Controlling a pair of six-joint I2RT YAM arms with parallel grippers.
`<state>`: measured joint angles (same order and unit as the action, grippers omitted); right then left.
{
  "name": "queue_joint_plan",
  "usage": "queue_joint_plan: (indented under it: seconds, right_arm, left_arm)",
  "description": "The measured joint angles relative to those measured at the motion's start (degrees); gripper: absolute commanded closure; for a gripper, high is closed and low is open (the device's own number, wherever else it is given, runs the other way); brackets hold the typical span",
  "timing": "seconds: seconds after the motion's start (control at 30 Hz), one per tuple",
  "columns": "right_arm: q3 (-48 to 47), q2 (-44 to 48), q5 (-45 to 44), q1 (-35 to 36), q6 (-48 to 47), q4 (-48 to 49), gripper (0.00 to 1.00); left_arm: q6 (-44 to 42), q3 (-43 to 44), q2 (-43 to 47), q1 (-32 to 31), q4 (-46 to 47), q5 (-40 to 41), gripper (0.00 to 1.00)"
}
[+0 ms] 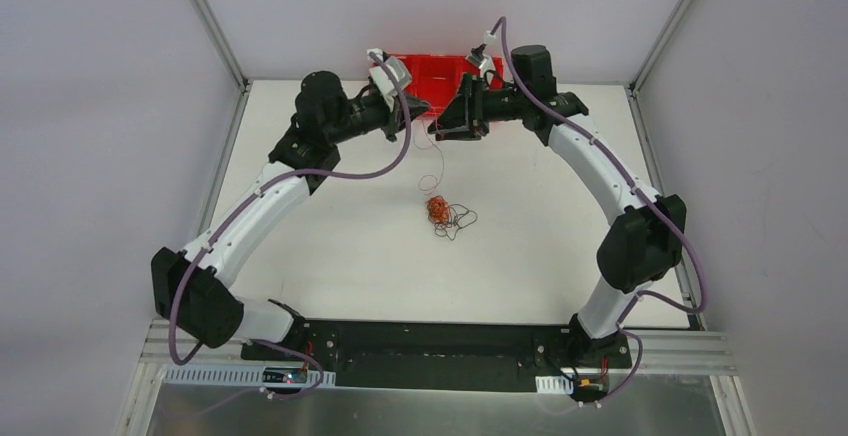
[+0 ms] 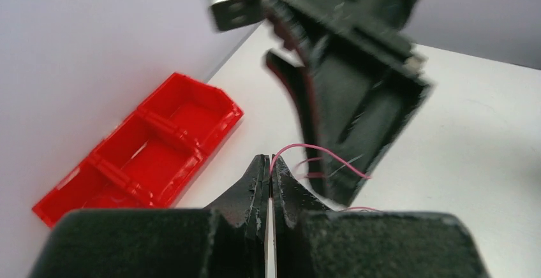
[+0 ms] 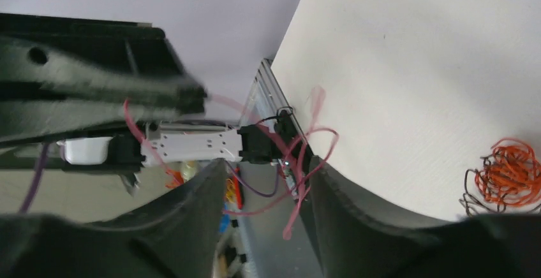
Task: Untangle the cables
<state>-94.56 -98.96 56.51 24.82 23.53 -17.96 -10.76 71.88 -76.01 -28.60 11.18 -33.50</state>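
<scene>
A small tangle of orange and black cables [image 1: 440,213] lies on the white table; it also shows in the right wrist view [image 3: 510,173]. A thin red wire [image 1: 430,178] hangs in loops above it between the two grippers. My left gripper [image 2: 271,166] is shut on one end of the red wire [image 2: 319,153], held above the table near the red bin. My right gripper [image 3: 265,169] is open; loops of the red wire [image 3: 300,163] dangle between its fingers without being pinched. In the top view the left gripper [image 1: 412,116] and right gripper [image 1: 445,128] face each other closely.
A red bin with three compartments [image 1: 440,74] sits at the table's far edge, just behind both grippers; it also shows in the left wrist view [image 2: 140,153]. The right gripper's body [image 2: 351,99] fills the view just ahead of my left fingers. Grey walls enclose the table.
</scene>
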Motion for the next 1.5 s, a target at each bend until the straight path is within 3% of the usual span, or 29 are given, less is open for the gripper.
queue_joint_plan:
  seconds: [0.2,0.4,0.53,0.77,1.0,1.17,1.5]
  right_arm:
    - [0.11,-0.61,0.35,-9.88,1.84,-0.26,0.13]
    - [0.31,-3.61,0.42,-20.76,2.64,-0.28,0.12]
    - [2.27,-3.65,0.96,-23.98,2.58,-0.17,0.11]
    - [8.94,-1.6,2.14,-26.23,1.09,-0.09,0.11]
    - [9.42,-0.74,3.28,-27.32,-1.9,-0.83,0.12]
    - [9.4,-1.18,4.42,-27.76,-2.16,-1.27,0.12]
    - [9.42,-3.02,5.53,-28.13,-2.6,-1.86,0.12]
  left_arm:
    - [6.27,5.81,-8.0,7.23,-1.14,0.5,1.0]
    - [8.33,12.39,-16.39,11.78,-2.91,0.55,1.0]
    - [8.0,20.15,-24.37,13.77,-3.34,1.05,1.0]
    - [5.11,35.56,-40.41,17.07,-2.84,3.08,1.0]
    - [0.5,51.98,-55.58,18.64,-2.19,3.85,1.0]
    - [-2.97,58.97,-62.82,18.53,0.04,5.81,1.0]
    - [-8.37,56.02,-65.79,18.45,-0.26,6.1,1.0]
